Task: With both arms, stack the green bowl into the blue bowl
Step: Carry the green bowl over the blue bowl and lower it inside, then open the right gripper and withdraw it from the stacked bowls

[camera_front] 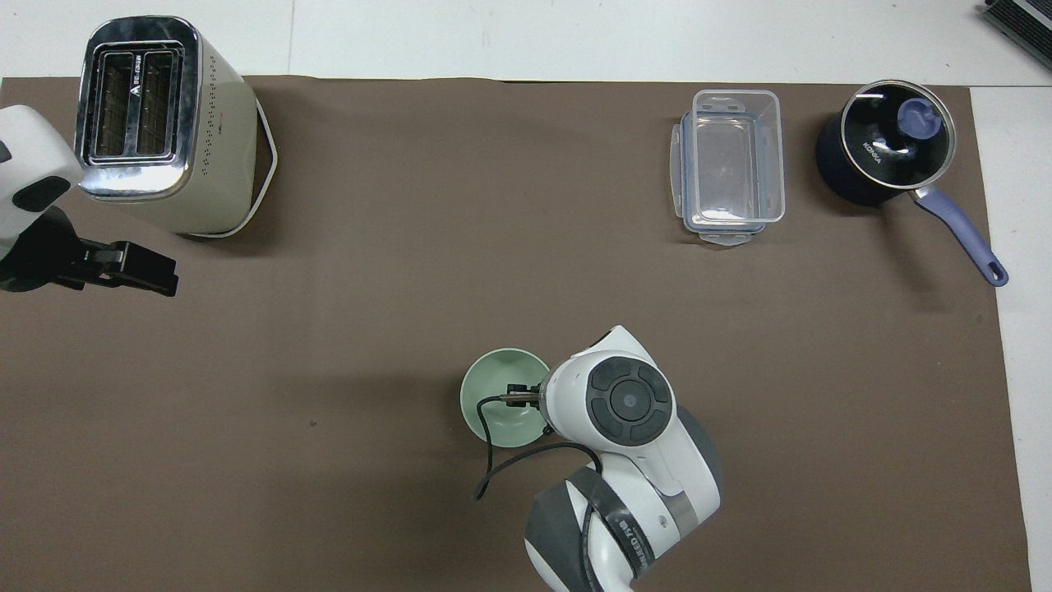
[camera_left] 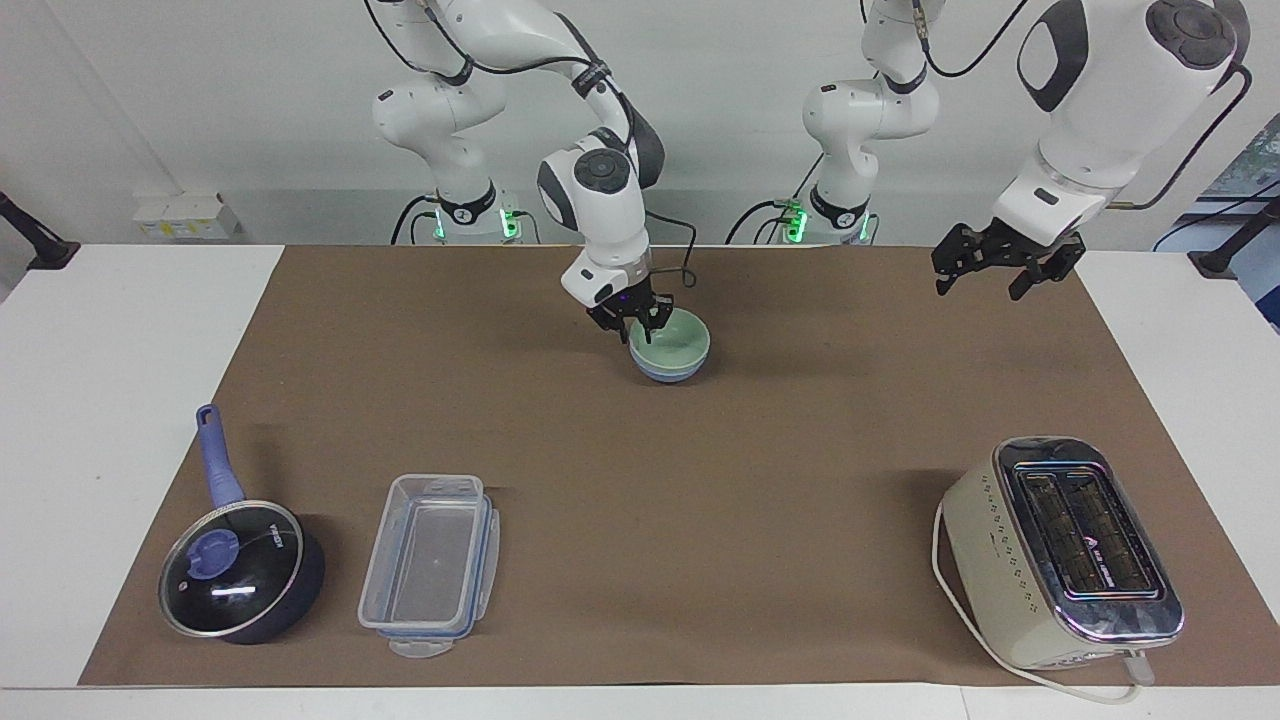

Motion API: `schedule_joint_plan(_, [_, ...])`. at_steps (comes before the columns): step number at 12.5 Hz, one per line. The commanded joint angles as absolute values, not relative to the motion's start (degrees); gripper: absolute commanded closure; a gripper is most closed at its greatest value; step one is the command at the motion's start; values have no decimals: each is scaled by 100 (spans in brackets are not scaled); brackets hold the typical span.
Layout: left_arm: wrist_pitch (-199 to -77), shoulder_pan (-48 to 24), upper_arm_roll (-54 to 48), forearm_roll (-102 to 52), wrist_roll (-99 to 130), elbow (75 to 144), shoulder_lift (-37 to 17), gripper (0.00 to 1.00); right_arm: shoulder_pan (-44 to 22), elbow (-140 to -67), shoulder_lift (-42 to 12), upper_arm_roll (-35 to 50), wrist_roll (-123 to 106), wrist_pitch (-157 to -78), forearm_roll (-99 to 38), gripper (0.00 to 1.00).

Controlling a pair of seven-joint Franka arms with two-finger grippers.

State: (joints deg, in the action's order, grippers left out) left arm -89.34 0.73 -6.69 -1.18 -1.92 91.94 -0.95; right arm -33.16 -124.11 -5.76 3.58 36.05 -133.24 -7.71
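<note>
Green bowl sits nested in the blue bowl in the facing view, on the brown mat, well apart from the toaster and nearer the robots than it. The right gripper is at the green bowl's rim, fingers parted about it. The left gripper hangs in the air with fingers apart, over the mat's edge, nearer the robots than the toaster.

Overhead, the green bowl hides the blue one. The right gripper is mostly covered by its own wrist; its state cannot be told there. The left gripper waits just beside the toaster.
</note>
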Motion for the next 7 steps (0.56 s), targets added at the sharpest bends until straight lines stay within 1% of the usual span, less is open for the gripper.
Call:
schedule_joint_plan(1, [-8842,105,-703,-9,-202,9105,-132,0,-3243,-12340,-282,326,3595,-12974,-888,44])
schedule_joint_plan(2, [-8842,105,-703,-9,-202,9105,-132,0,-3174,-12340,-177,316,3577,-12894,-879,34])
schedule_joint_plan(3, [-8842,105,-703,-9,-202,9105,-141,0,-3034,-12340,7,308,3560,-12807,-853,22])
schedule_joint_plan(4, [-8842,105,-703,-9,-202,9105,-132,0,-2815,-12314,218,316,3516,-12614,-774,12])
schedule_joint_plan(6, [-8842,105,-703,-9,-202,9105,-132,0,-2375,-12191,561,299,3009,-12140,-738,2])
schedule_joint_plan(7, [-8842,105,-703,-9,-202,9105,-132,0,-2103,-12077,693,273,2710,-11981,-738,0])
